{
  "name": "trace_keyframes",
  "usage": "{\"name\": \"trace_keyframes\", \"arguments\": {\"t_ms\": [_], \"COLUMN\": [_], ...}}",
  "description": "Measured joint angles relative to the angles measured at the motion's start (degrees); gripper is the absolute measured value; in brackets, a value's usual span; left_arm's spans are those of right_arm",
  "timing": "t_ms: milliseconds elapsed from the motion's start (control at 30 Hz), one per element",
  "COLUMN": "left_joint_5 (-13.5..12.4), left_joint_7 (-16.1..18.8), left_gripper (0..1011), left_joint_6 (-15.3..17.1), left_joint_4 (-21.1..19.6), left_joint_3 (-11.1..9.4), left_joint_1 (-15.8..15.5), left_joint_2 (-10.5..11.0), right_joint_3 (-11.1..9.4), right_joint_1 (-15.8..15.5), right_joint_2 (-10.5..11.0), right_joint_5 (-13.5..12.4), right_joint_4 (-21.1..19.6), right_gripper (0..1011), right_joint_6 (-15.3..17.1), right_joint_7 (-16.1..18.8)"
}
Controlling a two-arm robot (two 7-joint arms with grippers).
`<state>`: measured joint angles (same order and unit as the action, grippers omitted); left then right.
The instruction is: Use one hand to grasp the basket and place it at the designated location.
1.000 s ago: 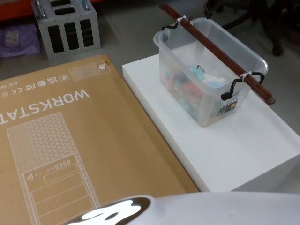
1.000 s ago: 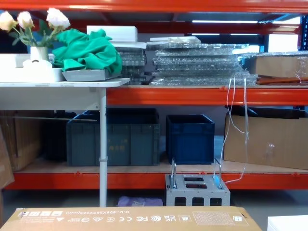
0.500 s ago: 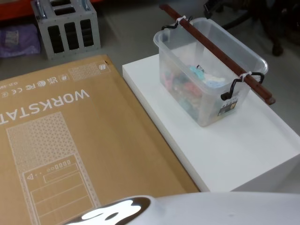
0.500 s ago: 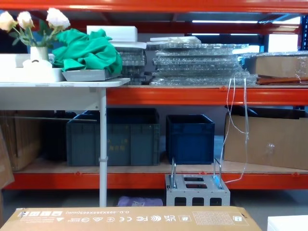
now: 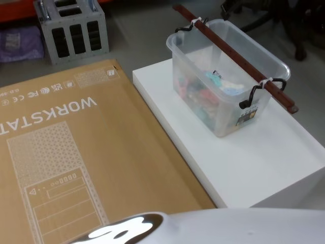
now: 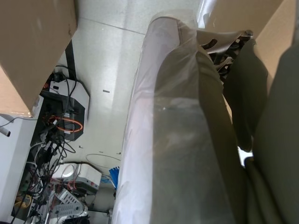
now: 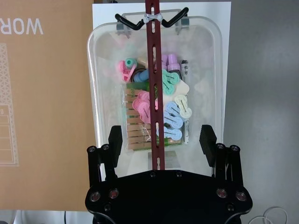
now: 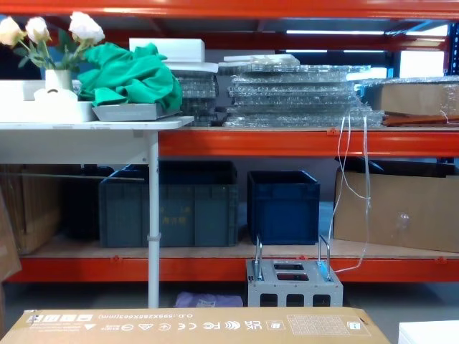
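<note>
— Item one, the basket [image 5: 228, 76]?
— Clear plastic, upright on the white worktop [image 5: 244, 168], towards its far end. The worktop lies just right of a flat cardboard box [image 5: 76, 152].
— Fittings?
— One dark red bar [image 5: 238, 56] laid along the rim, tied with white ties to a black hook [image 5: 251, 96] at each end.
— Contents?
— Coloured clothes pegs [image 7: 170, 112] and a bundle of wooden ones.
— Right tool [image 7: 161, 140]?
— Seen from the wrist, over the basket's near end. Fingers [image 7: 115, 140] apart, one on each side of the bar, gripping nothing. Its height above the rim I cannot tell.
</note>
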<state>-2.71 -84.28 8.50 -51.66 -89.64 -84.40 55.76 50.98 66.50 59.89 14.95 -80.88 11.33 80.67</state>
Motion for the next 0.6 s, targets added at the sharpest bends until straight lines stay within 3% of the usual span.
{"name": "trace_keyframes", "arguments": {"t_ms": [600], "left_joint_5": [0.0], "left_joint_7": [0.0], "left_gripper": [0], "left_joint_6": [0.0], "left_joint_4": [0.0], "left_joint_3": [0.0], "left_joint_1": [0.0], "left_joint_2": [0.0], "right_joint_3": [-0.15], "right_joint_1": [-0.09], "right_joint_2": [-0.54], "right_joint_5": [-0.02], "right_joint_4": [0.94], "right_gripper": [1000], "right_joint_6": [-0.2], "right_joint_7": [0.18]}}
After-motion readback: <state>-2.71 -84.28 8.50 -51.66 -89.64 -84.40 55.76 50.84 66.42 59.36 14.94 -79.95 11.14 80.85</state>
